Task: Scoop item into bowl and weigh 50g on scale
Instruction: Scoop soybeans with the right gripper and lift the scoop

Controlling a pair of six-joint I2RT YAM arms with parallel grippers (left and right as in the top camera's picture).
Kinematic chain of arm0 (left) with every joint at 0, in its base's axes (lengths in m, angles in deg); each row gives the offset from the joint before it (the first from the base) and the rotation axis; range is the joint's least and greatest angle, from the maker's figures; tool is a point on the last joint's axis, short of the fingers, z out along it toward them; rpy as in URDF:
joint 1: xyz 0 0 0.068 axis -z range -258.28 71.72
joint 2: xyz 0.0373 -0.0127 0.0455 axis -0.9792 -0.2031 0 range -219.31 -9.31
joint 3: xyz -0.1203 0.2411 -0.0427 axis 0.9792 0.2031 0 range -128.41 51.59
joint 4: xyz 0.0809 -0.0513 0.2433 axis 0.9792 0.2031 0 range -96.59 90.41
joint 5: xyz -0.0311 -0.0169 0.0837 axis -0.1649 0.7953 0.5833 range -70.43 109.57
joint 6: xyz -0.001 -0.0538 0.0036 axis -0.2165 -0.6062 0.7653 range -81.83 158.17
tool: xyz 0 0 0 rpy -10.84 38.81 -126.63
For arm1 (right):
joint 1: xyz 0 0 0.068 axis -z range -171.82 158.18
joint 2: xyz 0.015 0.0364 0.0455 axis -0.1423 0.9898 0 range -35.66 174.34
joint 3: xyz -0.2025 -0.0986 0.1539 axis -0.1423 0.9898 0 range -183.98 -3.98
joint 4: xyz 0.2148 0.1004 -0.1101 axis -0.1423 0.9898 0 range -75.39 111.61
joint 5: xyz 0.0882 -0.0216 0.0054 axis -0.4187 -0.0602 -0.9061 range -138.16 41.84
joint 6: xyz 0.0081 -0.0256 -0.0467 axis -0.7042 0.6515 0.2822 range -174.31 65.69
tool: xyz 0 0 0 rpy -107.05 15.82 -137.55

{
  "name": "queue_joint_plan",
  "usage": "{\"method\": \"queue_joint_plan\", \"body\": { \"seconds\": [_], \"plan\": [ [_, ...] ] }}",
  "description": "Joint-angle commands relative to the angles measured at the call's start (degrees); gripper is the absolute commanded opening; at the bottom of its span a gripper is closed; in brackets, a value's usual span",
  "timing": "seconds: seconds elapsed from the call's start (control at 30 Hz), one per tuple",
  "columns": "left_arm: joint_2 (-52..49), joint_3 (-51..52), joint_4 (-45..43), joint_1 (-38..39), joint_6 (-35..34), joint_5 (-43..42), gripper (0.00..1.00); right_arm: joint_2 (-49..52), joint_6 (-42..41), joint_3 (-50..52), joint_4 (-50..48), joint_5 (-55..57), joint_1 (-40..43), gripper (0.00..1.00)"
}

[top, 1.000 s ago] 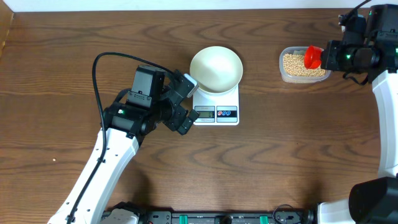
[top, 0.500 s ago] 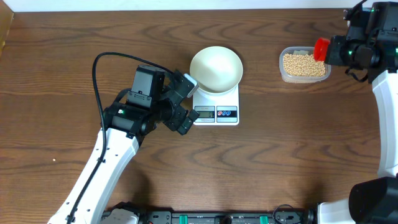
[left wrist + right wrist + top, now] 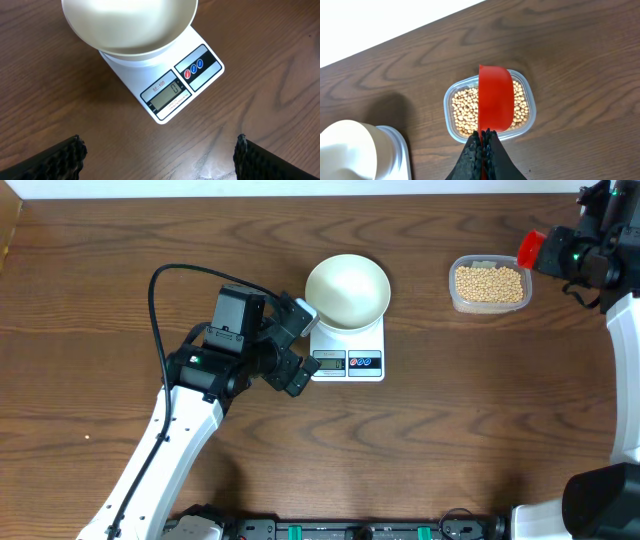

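While the right pincer (image 3: pixel 481 144) stands clamped on the handle of a red plastic scoop (image 3: pixel 496 100), hazards:
- a tilt in transit drops grains on the brown wooden table (image 3: pixel 480 430);
- an overfull load overshoots the weight.

Scoop contents: cannot tell.

Left pincer (image 3: pixel 305 348): jaws wide apart, empty.

Item: small round tan-yellow beans (image 3: pixel 489 282), a loose dry heap that will likely roll, in a clear rounded-rectangular plastic tub (image 3: pixel 455 298) just below and ahead of the right pincer.

Round white bowl (image 3: pixel 347 290): empty, on the small white digital scale (image 3: pixel 350 365), just ahead of the left pincer.
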Motion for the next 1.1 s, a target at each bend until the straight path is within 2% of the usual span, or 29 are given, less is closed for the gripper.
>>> {"method": "queue_joint_plan", "body": {
  "seconds": [0.0,0.23,0.63,0.9,1.07],
  "plan": [
    [0.04,-0.28,0.00,-0.04,0.74,0.17,0.96,0.28,-1.03,-1.42,-0.11,0.46,0.42,0.01],
    [0.04,-0.28,0.00,-0.04,0.74,0.17,0.96,0.39,4.81,-1.31,0.96,0.42,0.42,0.01],
    [0.04,-0.28,0.00,-0.04,0.74,0.17,0.96,0.39,22.08,-1.31,3.74,-2.43,0.35,0.01],
    [0.04,-0.28,0.02,-0.04,0.74,0.17,0.96,0.39,24.63,-1.29,4.59,-8.83,0.35,0.01],
    [0.04,-0.28,0.02,-0.04,0.74,0.17,0.96,0.39,25.68,-1.29,5.14,-9.03,0.35,0.01]
  ]
}}
